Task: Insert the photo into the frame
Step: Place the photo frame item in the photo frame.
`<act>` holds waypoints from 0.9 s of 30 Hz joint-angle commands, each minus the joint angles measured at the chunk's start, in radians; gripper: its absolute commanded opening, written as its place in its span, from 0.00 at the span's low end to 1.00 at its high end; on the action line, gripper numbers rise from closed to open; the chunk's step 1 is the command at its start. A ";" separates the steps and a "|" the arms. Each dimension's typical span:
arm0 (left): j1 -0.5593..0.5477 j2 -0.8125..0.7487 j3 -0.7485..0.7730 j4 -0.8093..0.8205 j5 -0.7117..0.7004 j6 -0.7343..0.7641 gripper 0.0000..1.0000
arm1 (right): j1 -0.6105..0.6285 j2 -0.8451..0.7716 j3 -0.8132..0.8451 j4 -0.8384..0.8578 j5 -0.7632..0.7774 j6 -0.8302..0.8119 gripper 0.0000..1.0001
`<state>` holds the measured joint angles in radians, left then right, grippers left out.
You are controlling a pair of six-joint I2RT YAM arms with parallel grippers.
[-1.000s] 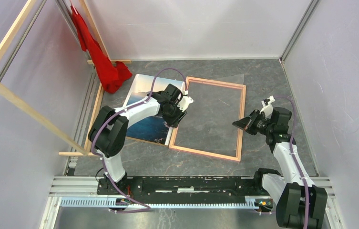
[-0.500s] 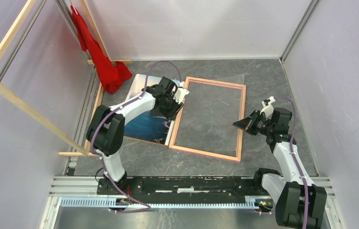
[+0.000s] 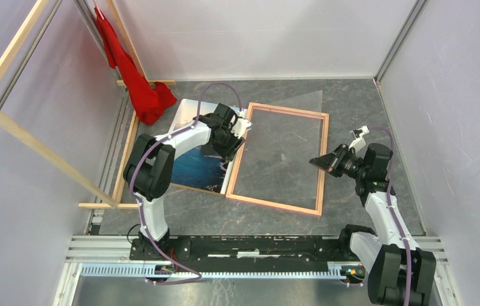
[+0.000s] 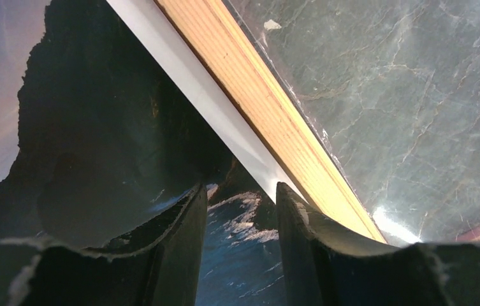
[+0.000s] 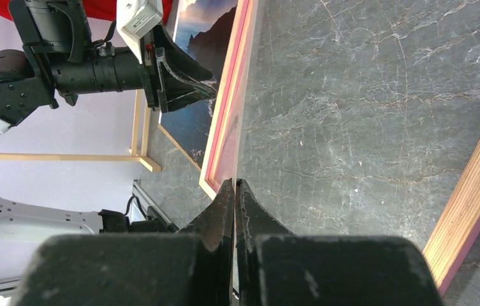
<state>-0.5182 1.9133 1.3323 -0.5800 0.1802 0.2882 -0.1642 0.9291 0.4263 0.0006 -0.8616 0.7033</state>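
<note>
**A:** The left pincer [image 4: 240,191] is low over the big flexible print of blue mountains and sea [image 3: 197,171]. Its fingers are spread, and glossy picture shows in the gap between them.

**B:** Is it gripping anything?

**A:** No, nothing is pinched. The print lies flat directly beneath it, and its white edge runs just past the fingertips.

**B:** Where's the large thin-railed rectangular frame of pink and pale wood [image 3: 274,204]?

**A:** Flat on the grey marbled tabletop [image 3: 352,108]. One long rail sits right beside that pincer, alongside the print's white edge.

**B:** And the right pincer [image 5: 234,183]?

**A:** It hovers above the frame's opening, just in from the other long rail. Its fingers are pressed together, but I can't tell whether anything thin sits between them.
</note>
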 commanded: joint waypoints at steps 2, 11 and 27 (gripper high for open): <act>-0.011 0.000 0.003 0.048 -0.003 -0.019 0.51 | -0.001 -0.007 -0.008 0.123 -0.060 0.041 0.00; -0.019 0.002 -0.023 0.054 0.005 -0.014 0.50 | 0.000 -0.002 -0.047 0.214 -0.072 0.141 0.00; -0.022 -0.005 -0.038 0.061 0.028 -0.005 0.45 | 0.003 -0.009 -0.049 0.264 -0.065 0.205 0.00</act>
<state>-0.5346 1.9179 1.3018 -0.5453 0.1852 0.2882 -0.1654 0.9302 0.3775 0.1970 -0.9100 0.9012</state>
